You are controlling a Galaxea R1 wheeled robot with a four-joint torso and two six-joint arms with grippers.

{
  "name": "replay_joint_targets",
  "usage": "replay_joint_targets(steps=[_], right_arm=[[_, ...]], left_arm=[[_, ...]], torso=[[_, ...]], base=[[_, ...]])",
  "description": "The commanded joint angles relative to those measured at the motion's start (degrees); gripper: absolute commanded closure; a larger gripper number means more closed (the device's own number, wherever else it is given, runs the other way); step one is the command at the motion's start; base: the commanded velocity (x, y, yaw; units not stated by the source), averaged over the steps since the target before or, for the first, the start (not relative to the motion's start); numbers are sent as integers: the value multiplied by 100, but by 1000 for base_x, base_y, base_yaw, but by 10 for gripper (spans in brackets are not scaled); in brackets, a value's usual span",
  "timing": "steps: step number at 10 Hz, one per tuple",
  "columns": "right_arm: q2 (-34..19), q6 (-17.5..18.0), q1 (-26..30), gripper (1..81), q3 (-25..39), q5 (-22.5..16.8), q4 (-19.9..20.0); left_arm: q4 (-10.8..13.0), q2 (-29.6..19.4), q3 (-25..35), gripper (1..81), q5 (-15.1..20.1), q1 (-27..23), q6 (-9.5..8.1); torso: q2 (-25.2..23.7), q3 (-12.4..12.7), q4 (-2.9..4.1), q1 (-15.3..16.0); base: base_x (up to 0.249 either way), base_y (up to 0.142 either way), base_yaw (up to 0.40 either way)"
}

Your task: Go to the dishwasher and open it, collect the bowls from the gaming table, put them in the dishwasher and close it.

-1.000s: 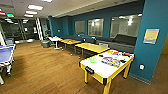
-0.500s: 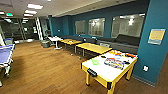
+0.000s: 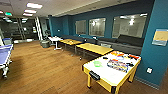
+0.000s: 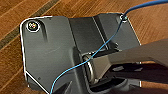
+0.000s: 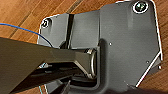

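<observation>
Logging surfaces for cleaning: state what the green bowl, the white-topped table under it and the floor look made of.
Green bowl: likely plastic, translucent bright green. White-topped table: smooth white top, yellow frame and legs, possibly painted wood. Floor: brown wood-look planks, seams visible.

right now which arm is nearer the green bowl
Right, likely. The green bowl sits on the white-topped table ahead to the robot's right; the right arm and left arm both hang over wood floor, neither near it.

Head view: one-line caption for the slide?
Lounge with wooden floor: green bowl on a white-topped, yellow-legged table, yellow tables behind along teal wall.
</observation>
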Motion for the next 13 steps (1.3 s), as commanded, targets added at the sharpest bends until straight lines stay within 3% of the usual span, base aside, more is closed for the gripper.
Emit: replay_joint_targets(steps=[1,13], right_arm=[[-20,-12,327,10,20,-278,-38],[-3,-12,336,10,20,-278,-56]], left_arm=[[82,9,17,10,240,-262,39],[82,9,17,10,240,-262,39]], torso=[[0,0,0,0],[0,0,0,5]], base=[[170,0,0],[159,0,0]])
